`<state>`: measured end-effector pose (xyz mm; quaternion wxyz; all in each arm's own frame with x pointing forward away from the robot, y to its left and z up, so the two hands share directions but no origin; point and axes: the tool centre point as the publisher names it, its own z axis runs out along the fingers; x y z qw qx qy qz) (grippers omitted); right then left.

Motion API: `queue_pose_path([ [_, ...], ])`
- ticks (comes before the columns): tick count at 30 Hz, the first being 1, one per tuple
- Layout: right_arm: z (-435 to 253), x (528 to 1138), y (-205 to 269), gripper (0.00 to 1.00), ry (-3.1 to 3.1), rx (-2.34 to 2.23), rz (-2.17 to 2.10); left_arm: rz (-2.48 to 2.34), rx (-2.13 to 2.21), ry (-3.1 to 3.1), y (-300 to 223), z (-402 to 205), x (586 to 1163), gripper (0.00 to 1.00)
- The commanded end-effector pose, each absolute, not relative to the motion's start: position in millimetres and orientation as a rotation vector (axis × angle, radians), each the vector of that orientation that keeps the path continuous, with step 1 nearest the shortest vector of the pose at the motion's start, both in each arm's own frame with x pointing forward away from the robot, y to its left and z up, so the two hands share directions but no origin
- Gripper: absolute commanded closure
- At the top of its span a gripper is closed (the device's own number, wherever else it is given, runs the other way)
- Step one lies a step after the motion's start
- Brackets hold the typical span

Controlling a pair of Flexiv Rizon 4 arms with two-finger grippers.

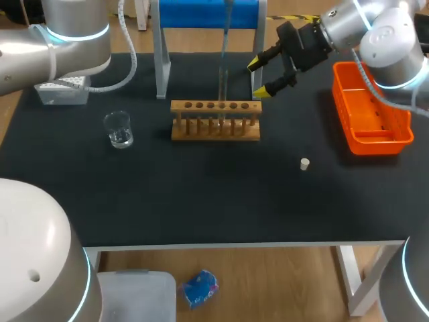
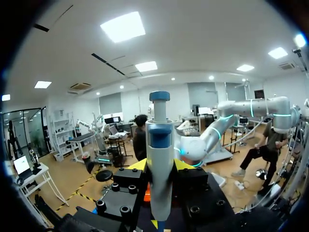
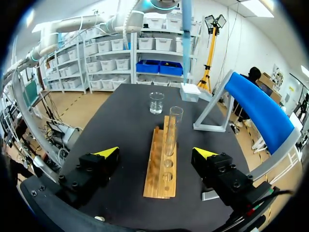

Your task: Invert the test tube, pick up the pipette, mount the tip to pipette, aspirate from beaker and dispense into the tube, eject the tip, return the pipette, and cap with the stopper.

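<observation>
Left end effector [image 2: 161, 165] clenching pipette [image 2: 159, 140] above rack [image 3: 161, 166]; right end effector [image 3: 155, 152] hanging released beside test tube [image 3: 174, 121].

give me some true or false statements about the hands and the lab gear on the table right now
1. The right hand is open and holds nothing. True.
2. The beaker lies on its side. False: it stands upright on the table, apart from the rack.
3. The left hand is shut on the pipette. True.
4. The stopper is seated in the test tube. False: it lies on the table by itself, and the tube's mouth is open.
5. The test tube stands upright in the rack. True.
</observation>
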<state>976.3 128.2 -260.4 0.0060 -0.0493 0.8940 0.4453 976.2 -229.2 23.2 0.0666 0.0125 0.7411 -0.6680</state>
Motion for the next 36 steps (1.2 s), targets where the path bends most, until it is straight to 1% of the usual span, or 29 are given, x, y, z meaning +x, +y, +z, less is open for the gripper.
queue_pose_path([
  [1, -260.7, 976.9, 128.3, 0.00, 2.800, -0.155, 1.393, -2.003, 0.018, 2.221, -228.7, 24.2, 949.7, 1.00],
  [8, -260.7, 976.9, 128.3, 0.00, 2.800, -0.155, 1.393, -2.013, 0.013, 2.227, -239.9, 15.0, 910.3, 1.00],
  [16, -260.7, 976.9, 128.3, 0.00, 2.800, -0.155, 1.393, -2.048, 0.022, 2.222, -249.9, -8.7, 874.2, 1.00],
  [26, -236.5, 912.8, 117.7, 0.00, 2.666, -0.255, 1.539, -2.073, 0.030, 2.217, -244.9, -40.8, 864.0, 1.00],
  [36, -238.1, 855.9, 105.5, 0.00, 2.509, -0.249, 1.826, -2.078, 0.018, 2.215, -244.0, -60.5, 856.0, 1.00],
])
